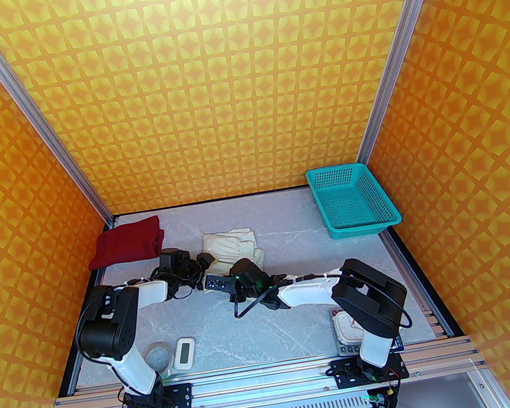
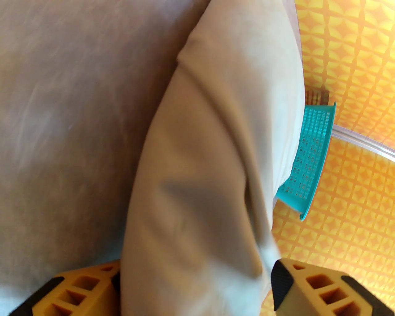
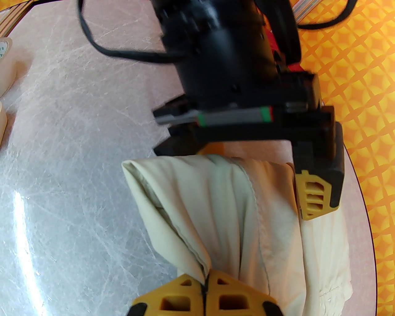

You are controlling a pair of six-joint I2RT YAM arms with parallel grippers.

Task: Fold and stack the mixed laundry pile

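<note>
The cream shorts (image 1: 232, 245) lie in a soft heap on the gray surface (image 1: 265, 339), on the far side and a bit left of the middle.

The right hand (image 3: 205, 293) is at the near left corner of the shorts. It is pinched tight on a fold of the cloth. Its two orange fingers meet w/ the cloth edge caught btw them.

The left hand (image 2: 197, 290) is just beside it, at the left edge of the shorts. It stands wide, w/ a thick roll of the shorts lying btw its fingers (image 2: 321, 293). The cloth touches both fingers, but I can't tell if they squeeze it.

Left arm (image 1: 110, 314): its elbow is bent up, near and left of the shorts. Its white forearm reaches right and away, up to the shorts.

Right arm (image 1: 368, 295): its elbow is bent up, near and right of the shorts. Its forearm is stretched low and long to the left, w/ the wrist close by the shorts.

The red shirt (image 1: 128, 243) lies in a flat bundle left of the shorts, not touching them, in the far corner by the wall. The teal basket (image 1: 354, 200) sits well to the right of the shorts. A small white box w/ a screen (image 1: 183, 351) lies near and left of the shorts, at the front edge.
</note>
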